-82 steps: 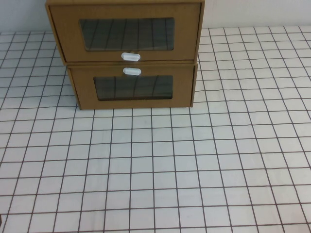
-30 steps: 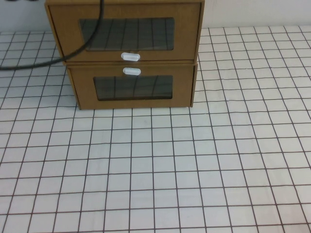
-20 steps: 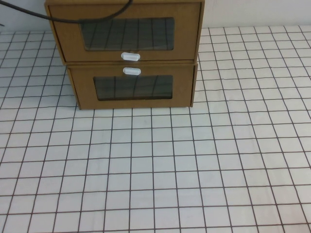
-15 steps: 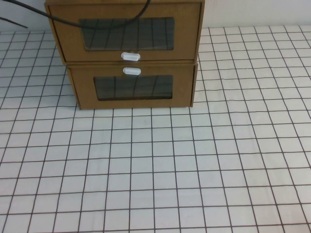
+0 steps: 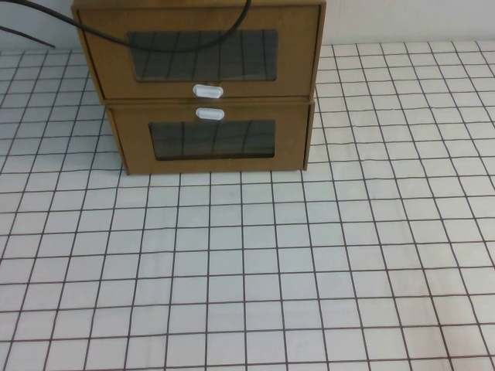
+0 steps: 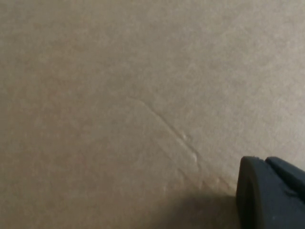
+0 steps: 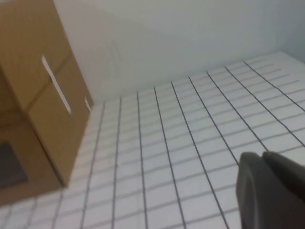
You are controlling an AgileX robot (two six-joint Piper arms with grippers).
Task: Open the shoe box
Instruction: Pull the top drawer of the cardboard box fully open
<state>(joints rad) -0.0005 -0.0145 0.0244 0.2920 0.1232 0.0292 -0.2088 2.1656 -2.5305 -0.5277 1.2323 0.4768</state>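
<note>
Cardboard beside left hand, not right hand

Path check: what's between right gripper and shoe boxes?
Bare gridded table, right wrist view; right gripper apart from shoe boxes. Left gripper close against cardboard.

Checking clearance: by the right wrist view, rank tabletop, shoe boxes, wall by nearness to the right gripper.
1. tabletop, beneath the shut right gripper
2. shoe boxes, off to one side
3. wall, behind them
Left gripper: close against cardboard.
</note>
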